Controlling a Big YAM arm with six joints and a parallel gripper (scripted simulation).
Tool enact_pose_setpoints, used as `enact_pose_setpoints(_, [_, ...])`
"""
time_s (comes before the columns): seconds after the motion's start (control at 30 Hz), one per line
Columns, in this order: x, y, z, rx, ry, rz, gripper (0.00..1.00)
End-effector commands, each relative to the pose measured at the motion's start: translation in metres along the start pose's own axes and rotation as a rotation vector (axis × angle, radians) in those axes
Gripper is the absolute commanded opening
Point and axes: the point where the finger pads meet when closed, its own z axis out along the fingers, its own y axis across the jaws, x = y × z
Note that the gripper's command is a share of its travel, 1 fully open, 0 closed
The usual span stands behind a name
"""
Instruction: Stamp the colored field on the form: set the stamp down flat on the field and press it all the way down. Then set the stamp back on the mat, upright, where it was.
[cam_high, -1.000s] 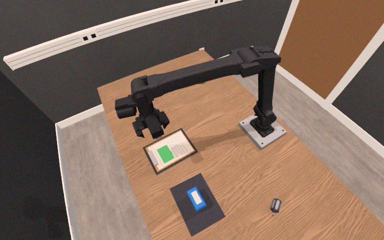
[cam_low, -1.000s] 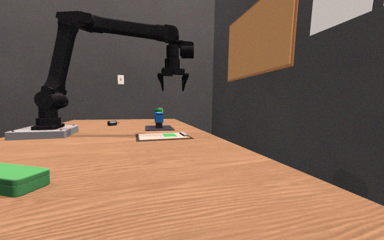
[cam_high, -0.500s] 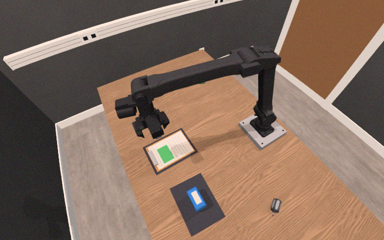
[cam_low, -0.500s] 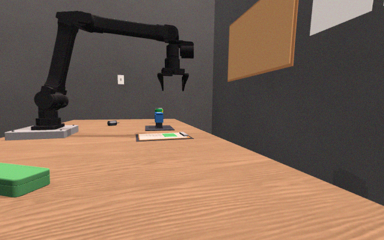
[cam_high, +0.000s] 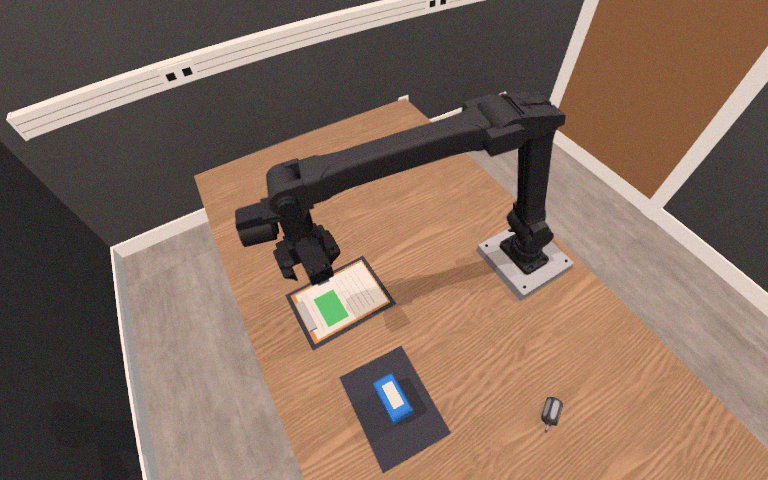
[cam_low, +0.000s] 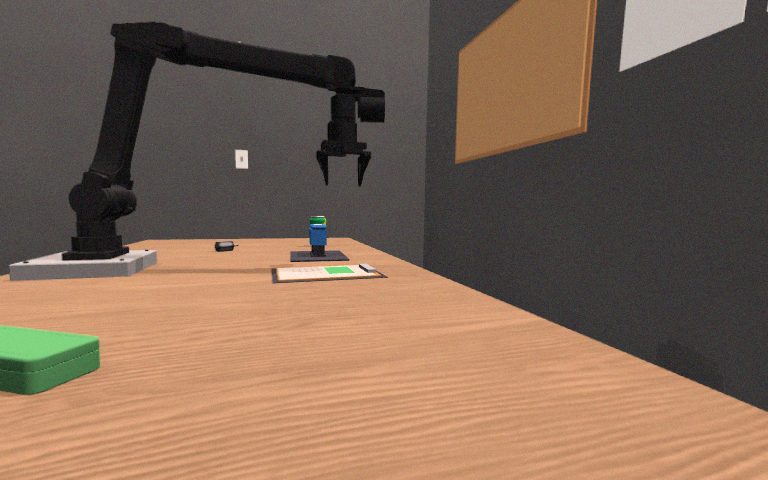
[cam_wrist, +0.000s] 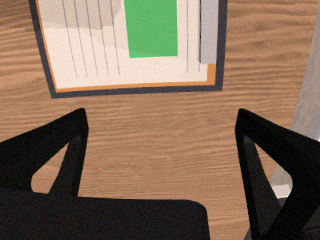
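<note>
Stamp (cam_high: 392, 397), blue-bodied and upright, stands on the dark mat (cam_high: 416, 435), untouched and well apart from the gripper (cam_low: 342, 169), beyond the form on the side away from it. The arm rises straight from its grey base plate (cam_high: 557, 276), then reaches out nearly level across the table (cam_low: 396, 350), with the wrist bent so the gripper points straight down, high in the air. Its fingers are spread wide and hold nothing. Below and just ahead of them lies the form (cam_wrist: 87, 27) on its clipboard, with the green field (cam_wrist: 151, 20) uncovered.
</note>
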Motion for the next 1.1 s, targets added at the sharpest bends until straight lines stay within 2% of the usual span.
enact_pose_setpoints(0.0, [-0.040,-0.001,-0.010,0.038,0.003,-0.001,0.82])
enact_pose_setpoints(0.23, [-0.133,0.012,0.006,0.038,-0.002,-0.001,0.82])
enact_pose_setpoints(0.27, [-0.148,0.013,0.024,0.007,-0.001,-0.002,0.82])
enact_pose_setpoints(0.3, [-0.163,0.015,0.032,-0.005,0.000,-0.002,0.82])
enact_pose_setpoints(0.37, [-0.163,0.015,0.032,-0.005,0.000,-0.002,0.82])
enact_pose_setpoints(0.57, [-0.242,0.027,0.045,-0.005,0.000,-0.002,0.82])
enact_pose_setpoints(0.7, [-0.282,0.017,0.033,0.041,-0.014,-0.001,0.82])
enact_pose_setpoints(0.73, [-0.289,0.014,0.029,0.052,-0.018,-0.001,0.82])
enact_pose_setpoints(0.83, [-0.300,0.017,0.031,0.045,-0.017,-0.001,0.82])
enact_pose_setpoints(0.87, [-0.293,0.017,0.035,0.038,-0.014,0.014,0.82])
enact_pose_setpoints(1.07, [-0.290,0.018,0.037,0.034,-0.013,0.022,0.82])
